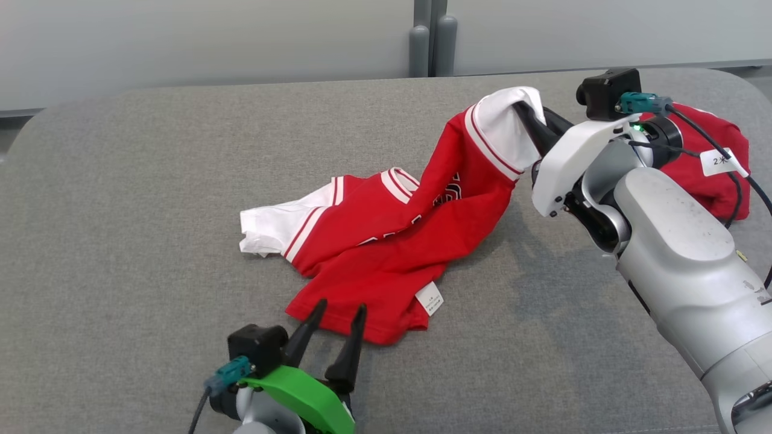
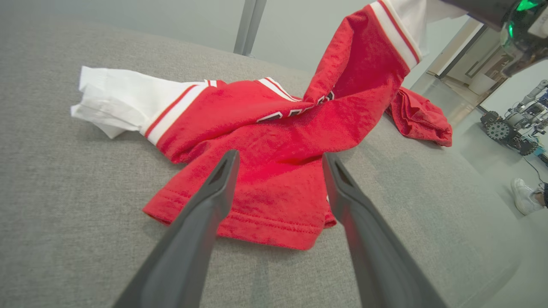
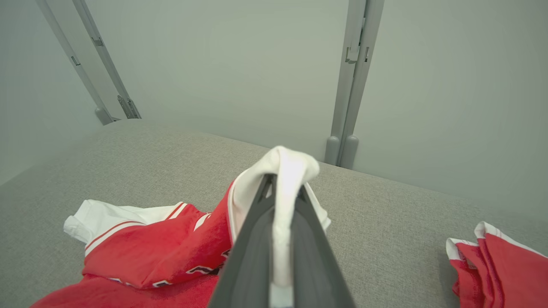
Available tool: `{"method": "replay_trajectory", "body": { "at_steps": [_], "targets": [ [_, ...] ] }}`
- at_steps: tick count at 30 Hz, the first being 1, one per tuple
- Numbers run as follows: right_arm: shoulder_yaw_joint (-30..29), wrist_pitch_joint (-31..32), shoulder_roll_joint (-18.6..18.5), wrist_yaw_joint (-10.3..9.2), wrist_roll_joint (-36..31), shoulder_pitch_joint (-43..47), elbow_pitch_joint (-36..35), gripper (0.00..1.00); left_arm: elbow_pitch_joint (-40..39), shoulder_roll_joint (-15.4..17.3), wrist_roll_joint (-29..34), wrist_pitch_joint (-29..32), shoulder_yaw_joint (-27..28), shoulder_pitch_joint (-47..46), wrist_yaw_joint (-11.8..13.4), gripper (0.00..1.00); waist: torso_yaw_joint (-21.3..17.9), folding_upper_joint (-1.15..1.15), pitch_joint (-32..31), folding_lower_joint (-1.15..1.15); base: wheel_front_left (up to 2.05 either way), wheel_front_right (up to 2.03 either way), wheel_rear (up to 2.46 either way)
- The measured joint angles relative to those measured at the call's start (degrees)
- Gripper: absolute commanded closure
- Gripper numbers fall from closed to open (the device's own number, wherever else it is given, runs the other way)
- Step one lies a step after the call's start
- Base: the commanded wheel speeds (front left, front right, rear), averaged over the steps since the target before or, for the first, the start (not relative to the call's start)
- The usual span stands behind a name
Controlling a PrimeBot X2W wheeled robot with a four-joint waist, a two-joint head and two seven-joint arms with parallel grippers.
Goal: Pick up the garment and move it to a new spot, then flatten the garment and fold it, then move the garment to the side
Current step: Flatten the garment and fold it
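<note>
Two red garments (image 1: 386,241) (image 1: 702,184), two grippers (image 1: 340,305) (image 1: 531,120), one grey surface (image 1: 151,181)

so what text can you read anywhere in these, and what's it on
"2米": on the white tag fixed to a black cable.
Care label at the hem of the red garment: print too small to read.
Chest lettering on the garment: folded over, cannot be read.

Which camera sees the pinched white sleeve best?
The right wrist view: the white sleeve is clamped between the shut right jaws. The head view shows it sideways, draped over them. The left wrist view catches part of it, at top.
</note>
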Motion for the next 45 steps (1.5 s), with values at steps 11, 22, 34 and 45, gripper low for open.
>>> {"method": "replay_trajectory", "body": {
  "at_steps": [11,22,34,45],
  "targets": [
    [-0.7,-3.14,1.08,0.51,0.0,-3.56,1.69,1.0,7.25,0.02,-6.04,7.05,-9.44,0.1,-1.57,0.0,-3.39,0.0,2.17,0.0,0.0,0.0,0.0],
    [-0.49,-5.22,2.53,1.2,0.01,-5.06,4.08,1.0,9.81,0.04,-11.39,3.76,-9.34,-4.96,1.68,0.0,-5.66,0.0,3.83,0.0,0.0,0.0,0.0],
    [-0.56,-7.47,2.97,1.58,0.1,-6.11,6.95,1.0,11.68,0.05,-14.66,0.93,-13.78,-7.43,1.69,1.0,-5.98,0.0,4.24,0.0,0.0,0.0,0.0],
    [-3.03,-10.29,2.64,1.94,1.76,-6.1,9.31,1.0,9.31,0.0,-15.46,-2.14,-12.79,-9.87,0.54,1.0,-5.37,0.0,3.47,0.0,0.0,0.0,0.0]
  ]
}}
